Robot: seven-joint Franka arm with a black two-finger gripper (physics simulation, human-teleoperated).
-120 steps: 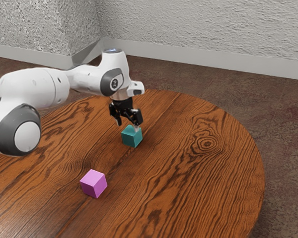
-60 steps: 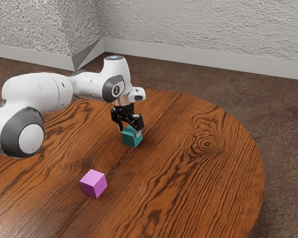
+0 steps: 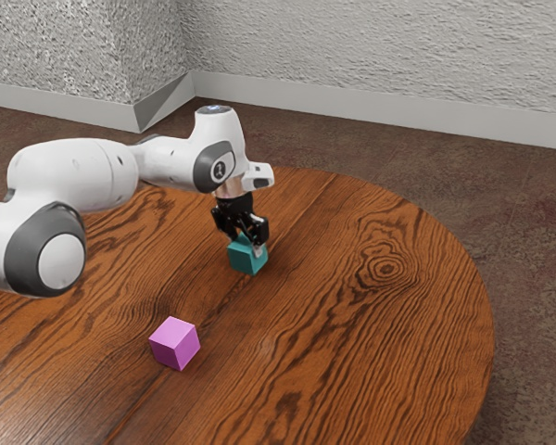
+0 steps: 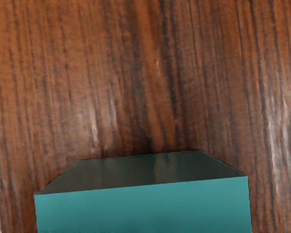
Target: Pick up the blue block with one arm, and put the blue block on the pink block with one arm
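The gripper [image 3: 245, 237] is hanging over the blue block [image 3: 247, 259], jaws closed on it and clamping it. The block is sitting on the table [image 3: 371, 315], well apart from the pink block [image 3: 174, 342]. It is looking rigid, light and smooth-faced, so a hold on opposite flat sides is advised.

Both blocks sit on the table [image 3: 389, 362], well apart: far block [image 3: 249, 260] toward the table's middle, near block [image 3: 174, 343] in front of it and off to the exterior view's left. Arm [image 3: 120, 171] comes in from the exterior view's left, with the hand [image 3: 245, 241] down over the far block's top. Wrist view: far block directly under the hand, bare table beyond it.
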